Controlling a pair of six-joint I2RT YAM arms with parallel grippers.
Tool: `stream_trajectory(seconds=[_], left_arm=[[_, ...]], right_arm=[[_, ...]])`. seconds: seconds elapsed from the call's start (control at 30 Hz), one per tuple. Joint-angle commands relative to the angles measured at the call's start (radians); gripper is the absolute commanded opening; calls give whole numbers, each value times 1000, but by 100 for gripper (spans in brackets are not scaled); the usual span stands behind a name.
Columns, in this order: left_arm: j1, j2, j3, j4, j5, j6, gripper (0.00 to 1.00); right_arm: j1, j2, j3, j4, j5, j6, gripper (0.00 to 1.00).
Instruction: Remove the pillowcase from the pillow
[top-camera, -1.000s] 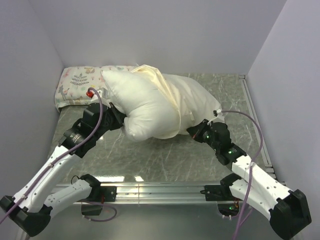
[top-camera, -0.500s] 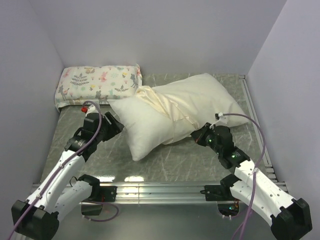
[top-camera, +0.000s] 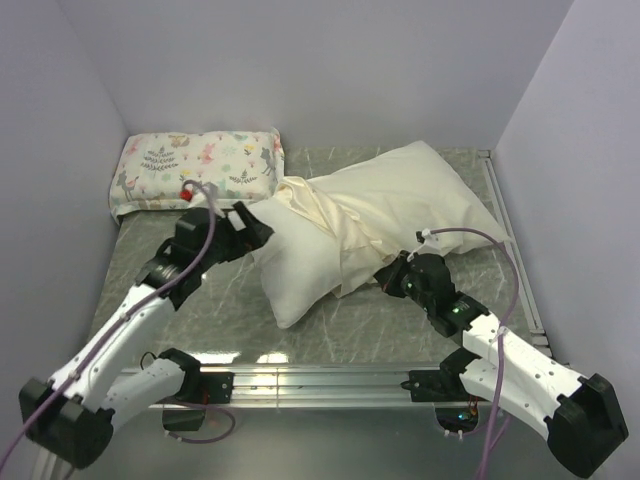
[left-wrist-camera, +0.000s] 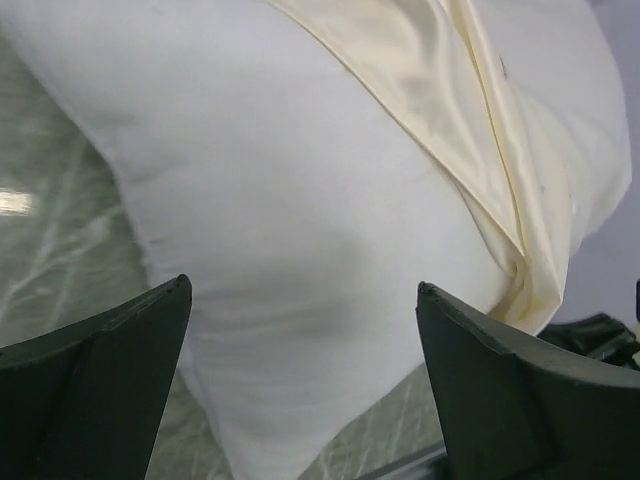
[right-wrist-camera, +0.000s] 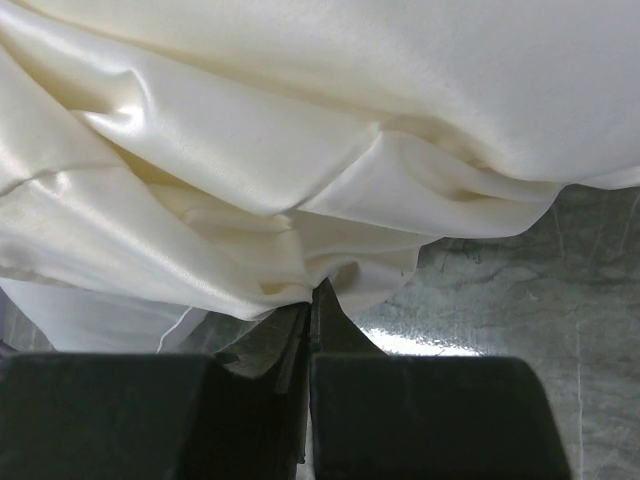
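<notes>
Progress: partial. The right gripper (top-camera: 392, 272) is pinched shut on the bunched hem of the pillowcase (top-camera: 410, 200), and the left gripper (top-camera: 258, 226) is spread wide and empty astride the bare white near-left end of the pillow (top-camera: 295, 278), which lies diagonally on the table (top-camera: 200, 300). The case covers the far-right bulk, so most of the stripping appears to remain. Change against half a second earlier: the left gripper is closer in on the bare end, while the floral pillow (top-camera: 200, 165) at the far left is unmoved.
</notes>
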Motion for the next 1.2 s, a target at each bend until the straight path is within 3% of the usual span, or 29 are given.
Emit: stream_trajectory(seconds=[0.0,0.07,0.27,0.37,0.4,0.43,0.53,0.7,0.8,1.03,1.17], left_arm=[[-107,117,85,110,-4,11,99],[-172,216,139,133,-27,33,99],[-200,419,147,196,-50,19,99],[-200,457,52,248,-41,-12,74],[-201,462,26,298,-35,-22,61],[-201,468,1,320,-30,-39,36],[-204,499,-66,366,8,-55,0],[-221,470,-187,444,7,-76,0],[-224,442,-250,460,11,-82,0],[-227,323,-353,438,-4,-104,0],[-226,280,-384,411,-15,-98,0]], right_arm=[[15,5,1,37,50,-7,0],[16,5,-2,39,50,-7,0],[24,2,3,27,51,-14,0],[24,-8,38,-22,56,-47,0],[25,-12,55,-41,48,-58,2],[27,-15,96,-61,42,-67,6],[29,-18,209,-128,15,-124,27],[78,36,412,-206,57,-253,59],[85,152,547,-211,50,-337,71],[125,643,955,-315,88,-529,75],[170,812,1101,-323,83,-566,77]])
